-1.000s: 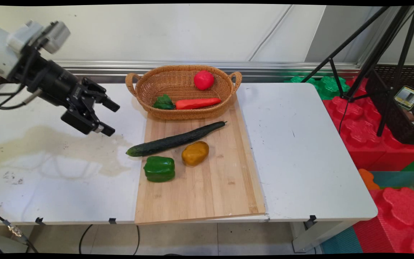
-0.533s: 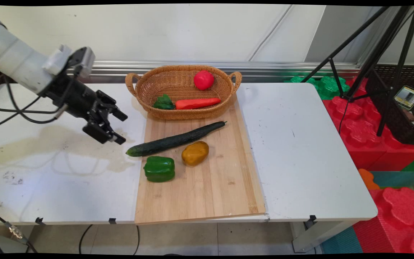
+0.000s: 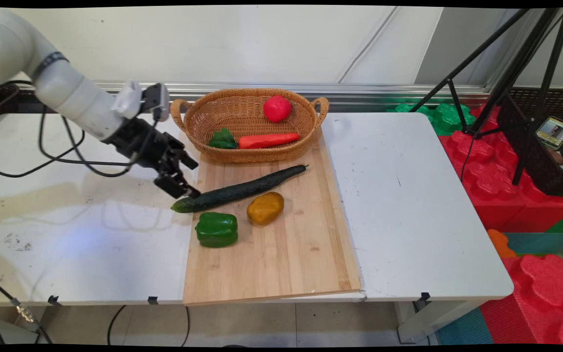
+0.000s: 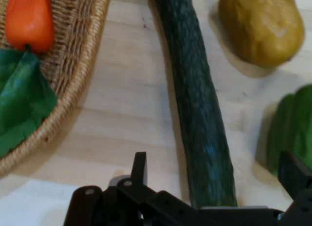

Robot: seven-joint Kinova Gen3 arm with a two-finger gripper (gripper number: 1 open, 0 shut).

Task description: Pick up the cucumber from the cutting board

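The cucumber [image 3: 239, 189] is lying slantwise across the wooden cutting board [image 3: 281, 264], its near tip poking out over the board's left edge onto the white table [image 3: 408, 205]. The gripper [image 3: 187, 178] is hovering right at that tip, fingers spread wide and gripping nothing. Just beside the cucumber are sitting a green bell pepper [image 3: 216, 229] and a yellow potato [image 3: 265, 208]. Behind, the wicker basket [image 3: 247, 154] is holding a carrot [image 3: 268, 141] and a tomato [image 3: 277, 108].
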